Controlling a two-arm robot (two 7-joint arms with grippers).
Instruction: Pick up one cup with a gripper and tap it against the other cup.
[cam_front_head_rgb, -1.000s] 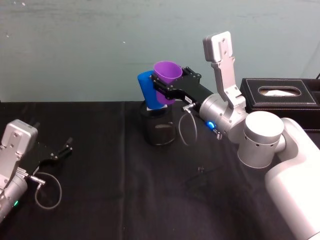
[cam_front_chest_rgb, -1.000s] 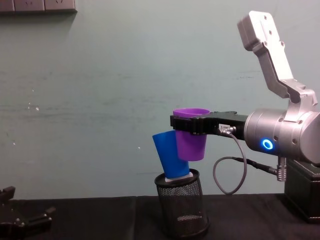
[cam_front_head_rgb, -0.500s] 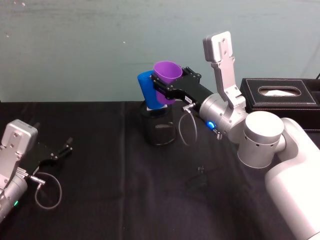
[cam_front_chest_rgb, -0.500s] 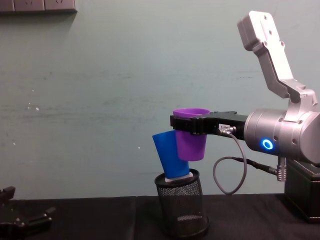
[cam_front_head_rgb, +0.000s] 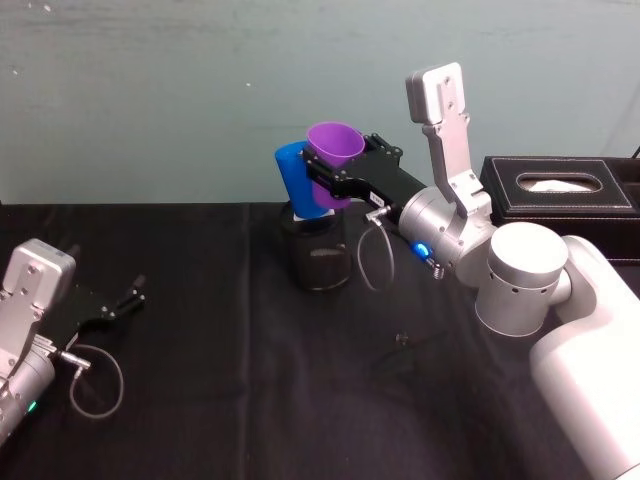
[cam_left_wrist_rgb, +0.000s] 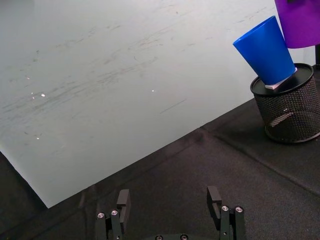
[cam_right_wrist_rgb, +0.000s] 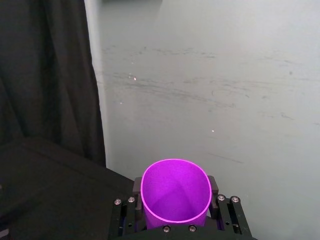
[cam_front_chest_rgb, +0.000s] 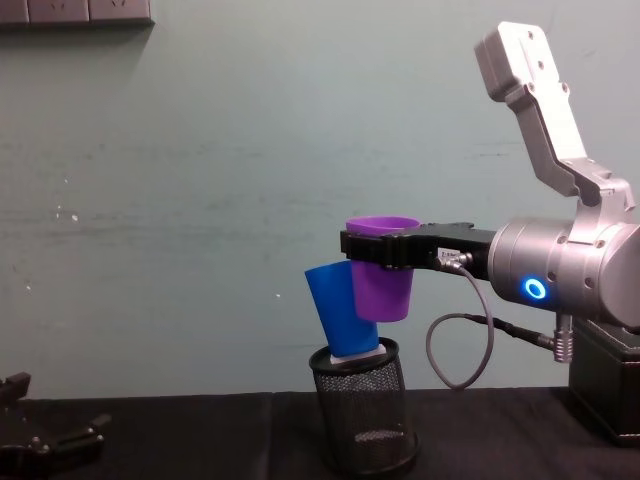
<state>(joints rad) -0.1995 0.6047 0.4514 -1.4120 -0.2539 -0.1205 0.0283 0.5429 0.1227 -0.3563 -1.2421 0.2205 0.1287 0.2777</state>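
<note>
In the head view the right gripper is pinching the purple cup around its upper wall, rim up, holding it aloft directly above the black mesh holder; the blue cup stands mouth up and tilted on that holder, its side against the purple cup's left flank, so the two appear to be touching or nearly so. The left gripper rests spread on the black surface well to the holder's left, far from both cups, so the right arm is the one placed to tap. In the left wrist view the left gripper sits low with its fingers apart, and beyond it the blue cup leans out of the mesh holder, its open mouth uppermost, with the purple cup just above and beside it. In the right wrist view the right gripper clamps the purple cup between its jaws, open mouth facing the camera. In the chest view the purple cup hangs upright in the right gripper above the holder; the blue cup lies to its left and slightly lower, its long axis tipped away, their walls overlapping, so contact looks likely.
</note>
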